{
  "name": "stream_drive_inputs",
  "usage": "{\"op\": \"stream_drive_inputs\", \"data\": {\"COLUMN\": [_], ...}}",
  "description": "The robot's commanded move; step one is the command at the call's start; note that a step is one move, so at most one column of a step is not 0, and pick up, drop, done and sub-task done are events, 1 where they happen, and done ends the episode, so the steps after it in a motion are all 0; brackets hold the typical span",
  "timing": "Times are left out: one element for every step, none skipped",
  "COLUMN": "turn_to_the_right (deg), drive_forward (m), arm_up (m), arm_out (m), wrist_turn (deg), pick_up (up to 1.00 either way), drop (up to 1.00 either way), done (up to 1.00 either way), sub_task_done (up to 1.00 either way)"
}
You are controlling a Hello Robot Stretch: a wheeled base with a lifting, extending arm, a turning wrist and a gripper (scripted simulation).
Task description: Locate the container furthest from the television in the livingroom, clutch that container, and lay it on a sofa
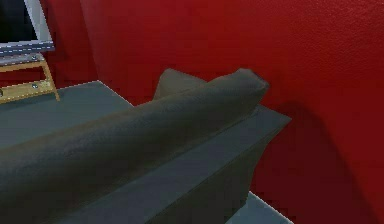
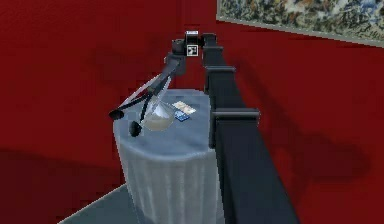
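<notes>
Deep red walls (image 1: 200, 40) enclosed the room, where a dark grey sofa (image 1: 150, 150) stood near a wooden stand (image 1: 30, 80), and a framed picture (image 2: 300, 20) hung behind a round, cloth-draped table (image 2: 170, 170) on grey floor (image 2: 95, 210).

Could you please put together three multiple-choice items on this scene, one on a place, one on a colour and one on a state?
1. Where does the small blue thing lie?
A on the round table
B on a chair
C on a shelf

2. What colour is the wall?
A white
B red
C green

3. How does the table stand?
A tipped on its side
B upside down
C upright

Answers:
1 A, the blue thing rests on the table's top in the arm side view.
2 B, the wall is plain red in both views.
3 C, the table's top faces up with things lying on it.
</notes>
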Motion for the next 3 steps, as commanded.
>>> {"op": "stream_drive_inputs", "data": {"turn_to_the_right": [0.0, 0.0, 0.0], "drive_forward": [0.0, 0.0, 0.0], "arm_up": [0.0, 0.0, 0.0], "arm_out": [0.0, 0.0, 0.0], "wrist_turn": [45.0, 45.0, 9.0], "pick_up": [0.0, 0.0, 0.0], "drop": [0.0, 0.0, 0.0], "done": [0.0, 0.0, 0.0], "sub_task_done": [0.0, 0.0, 0.0]}}
